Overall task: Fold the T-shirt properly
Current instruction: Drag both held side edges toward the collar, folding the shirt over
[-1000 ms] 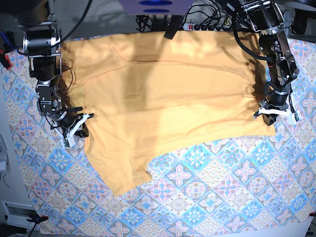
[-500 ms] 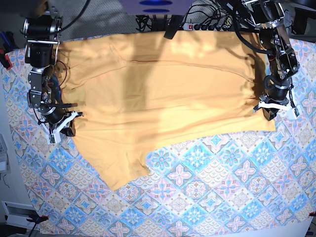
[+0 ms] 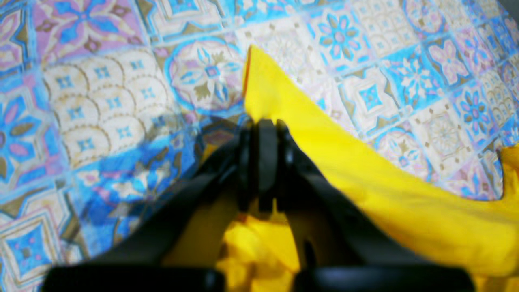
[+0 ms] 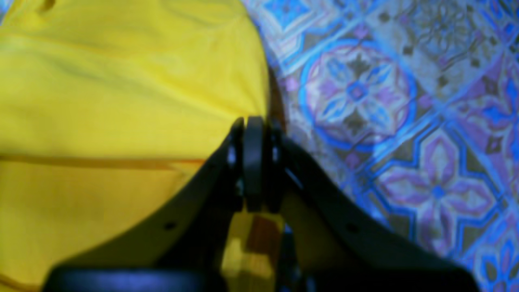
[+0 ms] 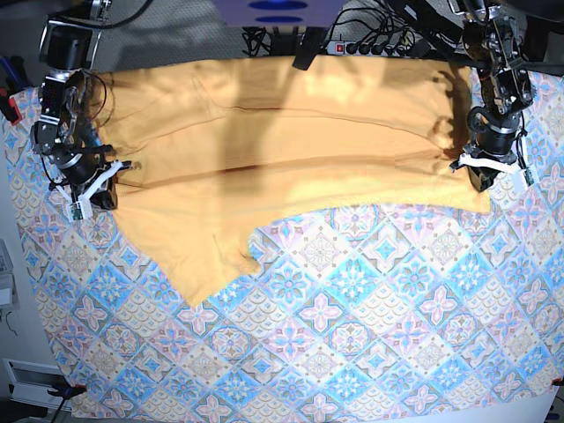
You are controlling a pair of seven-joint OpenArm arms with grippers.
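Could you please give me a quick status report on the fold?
Left gripper and right gripper shut on T-shirt edges. Shirt stretched between them on tablecloth.

No text, label, brand, number or sign can be read anywhere; the patterned cloth [image 5: 352,308] on the bench shows only ornament.

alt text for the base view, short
A yellow-orange T-shirt lies spread across a blue-and-pink patterned tablecloth, one sleeve pointing down-left. The right gripper and left gripper each pinch an opposite side edge, jaws shut.
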